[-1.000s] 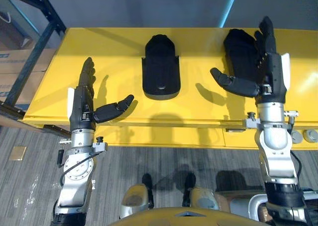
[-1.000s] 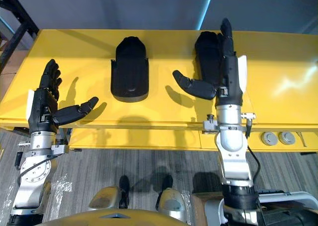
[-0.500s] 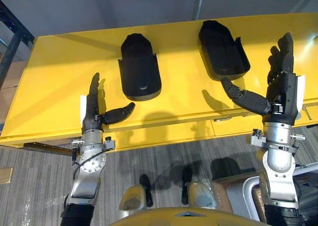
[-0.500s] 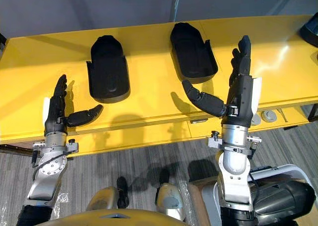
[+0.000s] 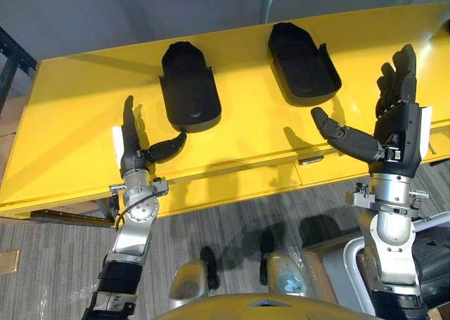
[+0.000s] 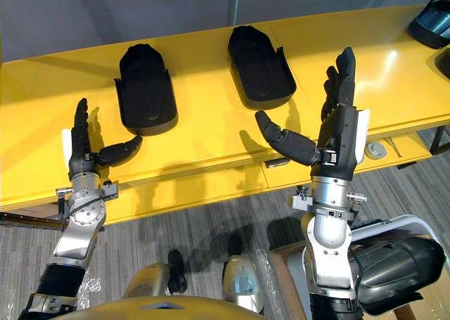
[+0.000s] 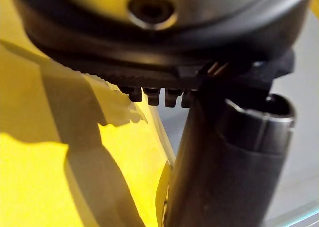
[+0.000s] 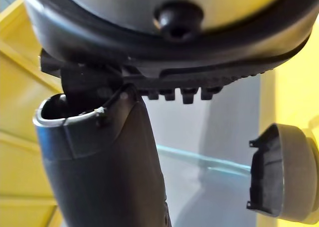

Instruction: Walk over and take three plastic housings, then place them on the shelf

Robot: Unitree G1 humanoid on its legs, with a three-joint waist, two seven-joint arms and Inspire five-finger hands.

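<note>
Step in hand: as I judge it, the approach to a first pick; neither hand holds anything yet.
Housings: two black plastic housings lie on the yellow counter (image 5: 70, 123), well apart. The left housing (image 5: 188, 88) is ahead of the left hand, the right housing (image 5: 302, 63) ahead and inward of the right hand. A further dark housing (image 6: 430, 14) sits at the counter's far right end.
Left hand (image 5: 129, 155): over the counter's near edge, fingers (image 5: 129, 116) straight and close together, pointing towards the far side, thumb angled inward. It is near the left housing's closest corner but apart from it.
Right hand (image 5: 397, 126): raised at the counter's near edge, fingers straight and slightly spread, thumb stretched wide inward, palm turned towards the right housing.
Doing it well: reach forward until the palm passes the housing's near end, then close thumb and fingers across the side walls, not over the rounded top.
Risk: the smooth shell could slide on the glossy counter if nudged before the fingers close.
</note>
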